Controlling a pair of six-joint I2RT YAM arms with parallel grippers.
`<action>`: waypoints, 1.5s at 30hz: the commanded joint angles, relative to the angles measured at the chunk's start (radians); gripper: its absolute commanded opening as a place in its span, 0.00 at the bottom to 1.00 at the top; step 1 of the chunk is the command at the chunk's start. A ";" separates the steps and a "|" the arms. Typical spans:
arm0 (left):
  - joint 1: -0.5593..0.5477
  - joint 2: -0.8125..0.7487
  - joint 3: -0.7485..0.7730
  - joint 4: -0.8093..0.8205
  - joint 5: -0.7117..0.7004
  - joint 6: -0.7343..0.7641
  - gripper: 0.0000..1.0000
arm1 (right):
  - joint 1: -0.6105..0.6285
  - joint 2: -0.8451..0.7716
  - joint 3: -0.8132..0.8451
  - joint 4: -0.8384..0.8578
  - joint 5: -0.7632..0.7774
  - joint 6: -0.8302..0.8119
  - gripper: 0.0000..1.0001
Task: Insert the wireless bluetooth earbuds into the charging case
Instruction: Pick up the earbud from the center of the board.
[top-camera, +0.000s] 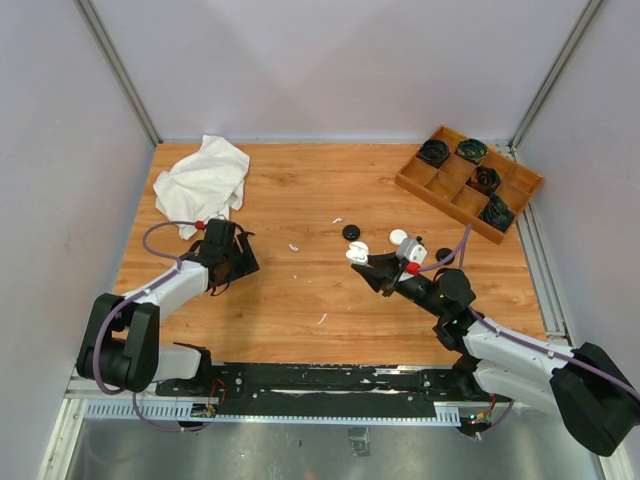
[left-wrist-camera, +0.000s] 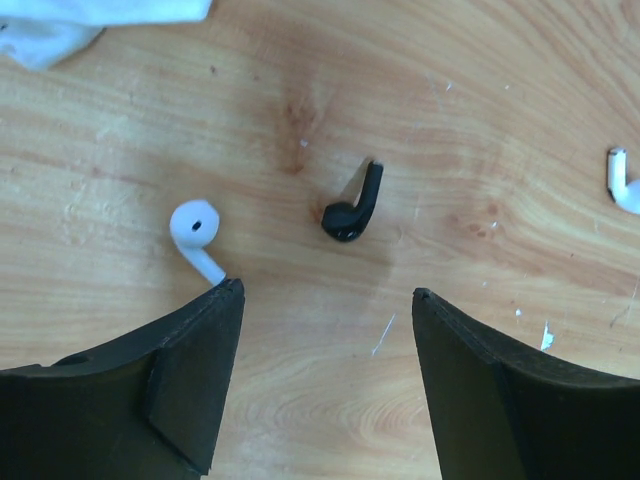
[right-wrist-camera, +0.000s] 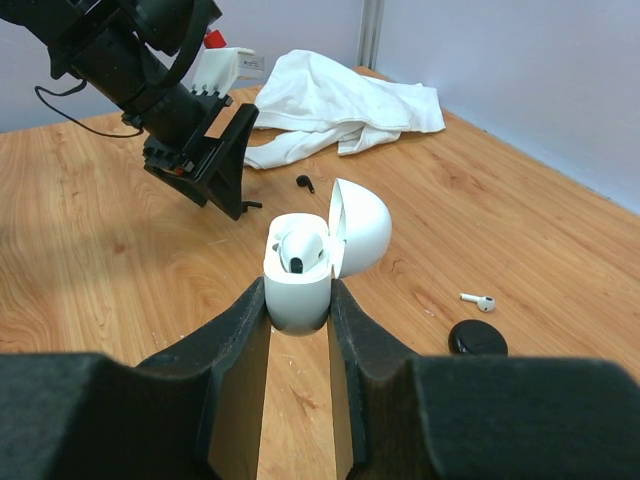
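— The table (left-wrist-camera: 300, 90) is pale wood, grain showing, slightly scratched.
— The white earbud (left-wrist-camera: 195, 230) and black earbud (left-wrist-camera: 352, 212) look like glossy plastic; the case (right-wrist-camera: 298, 295) smooth white plastic; the cloth (top-camera: 203, 180) soft, crumpled fabric.

Twin tabletop arms — left arm (top-camera: 165, 288) and right arm (top-camera: 505, 347) — wear white shells over black joints, each looped by a purple cable (top-camera: 146, 240) (red cap (top-camera: 199, 224) at the wrist); jaws are matte black wedges.

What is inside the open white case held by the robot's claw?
One white earbud sits in the white case. The case's front wall hides the rest of its inside.
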 joint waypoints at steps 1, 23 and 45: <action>0.006 -0.057 0.039 -0.107 -0.031 -0.011 0.73 | 0.017 -0.028 0.015 0.015 -0.010 -0.015 0.05; 0.064 0.103 0.126 -0.108 -0.227 -0.014 0.52 | 0.017 -0.040 0.017 0.003 -0.011 -0.017 0.05; 0.067 0.118 0.098 -0.101 -0.149 0.012 0.15 | 0.017 -0.033 0.021 0.002 -0.023 -0.015 0.04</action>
